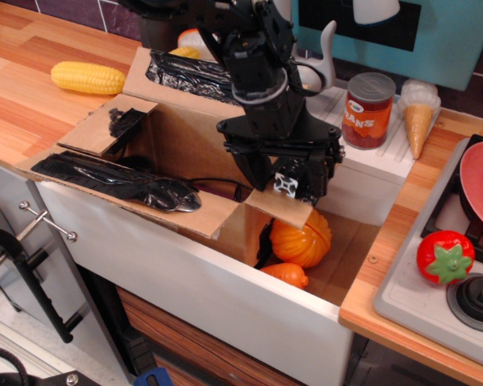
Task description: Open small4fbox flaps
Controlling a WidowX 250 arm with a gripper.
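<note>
The small4fbox (185, 149) is a brown cardboard box standing in the white sink, its inside showing. Its near long flap (121, 183) lies folded outward with crinkled black tape. The far long flap (185, 74) stands open at the back with black tape. The left short flap (113, 125) lies outward. The right short flap (283, 207) tilts outward and down over the orange pumpkin (302, 240). My black gripper (283, 181) hangs right above that flap, fingers pointing down and touching it. Whether the fingers clamp the flap does not show.
A yellow corn cob (87, 77) lies on the wooden counter at the left. A beans can (368, 110) and an ice cream cone (419, 117) stand on the white drainer. A small orange toy (286, 276) lies under the pumpkin. A red tomato (444, 257) sits by the stove.
</note>
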